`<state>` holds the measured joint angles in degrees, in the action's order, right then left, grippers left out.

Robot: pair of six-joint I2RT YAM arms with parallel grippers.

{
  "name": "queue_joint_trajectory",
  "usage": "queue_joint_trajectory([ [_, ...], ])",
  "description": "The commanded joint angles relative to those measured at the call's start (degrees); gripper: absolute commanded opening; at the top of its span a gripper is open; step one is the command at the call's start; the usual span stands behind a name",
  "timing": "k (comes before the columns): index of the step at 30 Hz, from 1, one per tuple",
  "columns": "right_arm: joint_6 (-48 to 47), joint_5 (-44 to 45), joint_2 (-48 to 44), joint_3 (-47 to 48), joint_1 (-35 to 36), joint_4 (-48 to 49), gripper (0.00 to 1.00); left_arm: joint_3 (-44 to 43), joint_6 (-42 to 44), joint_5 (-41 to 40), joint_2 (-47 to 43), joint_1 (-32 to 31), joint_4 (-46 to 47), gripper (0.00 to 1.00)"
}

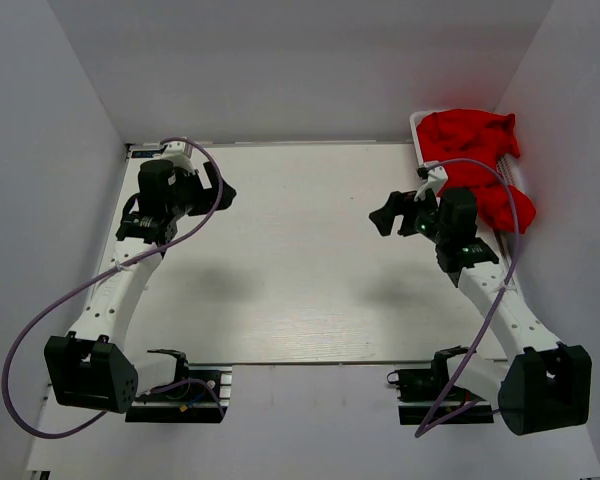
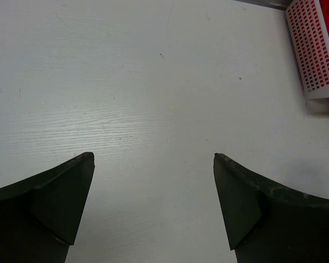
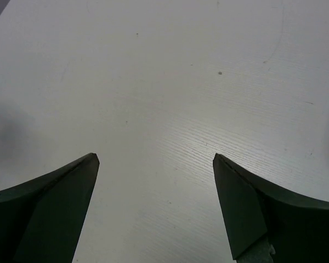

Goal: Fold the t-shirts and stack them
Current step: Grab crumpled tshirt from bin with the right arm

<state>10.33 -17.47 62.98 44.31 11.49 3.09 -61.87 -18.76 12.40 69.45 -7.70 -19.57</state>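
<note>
The red t-shirts (image 1: 472, 150) lie crumpled in a heap in the white mesh basket (image 1: 418, 132) at the table's back right corner. In the left wrist view only the basket (image 2: 317, 49) shows, with red behind its mesh. My left gripper (image 1: 218, 188) is open and empty above the table's left side, its jaws wide apart in the left wrist view (image 2: 153, 159). My right gripper (image 1: 390, 215) is open and empty above the table, just left of the basket, and the right wrist view (image 3: 156, 158) shows only bare table between its jaws.
The white wooden table (image 1: 290, 260) is boxed in by grey walls on the left, back and right. Purple cables loop from both arms. The arm bases stand at the near edge.
</note>
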Motion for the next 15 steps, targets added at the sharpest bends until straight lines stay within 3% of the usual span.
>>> queue_joint_trajectory([
  [1,-2.2,1.8,-1.0,0.8,1.1,-0.9,0.90,-1.4,-0.7,-0.9,-1.8,-0.1,-2.3,1.00],
  [9,-4.0,11.1,3.9,5.4,1.0,-0.5,0.90,-0.8,0.4,-1.4,-2.3,-0.1,-3.4,1.00],
  [11,-3.8,14.6,10.7,10.5,0.6,-4.9,0.90,-1.3,0.9,-0.1,-1.7,-0.1,-3.9,1.00],
  [15,0.7,26.3,26.3,29.5,-1.1,-15.6,0.90,-3.3,2.6,1.3,-0.3,-0.1,-5.3,1.00],
])
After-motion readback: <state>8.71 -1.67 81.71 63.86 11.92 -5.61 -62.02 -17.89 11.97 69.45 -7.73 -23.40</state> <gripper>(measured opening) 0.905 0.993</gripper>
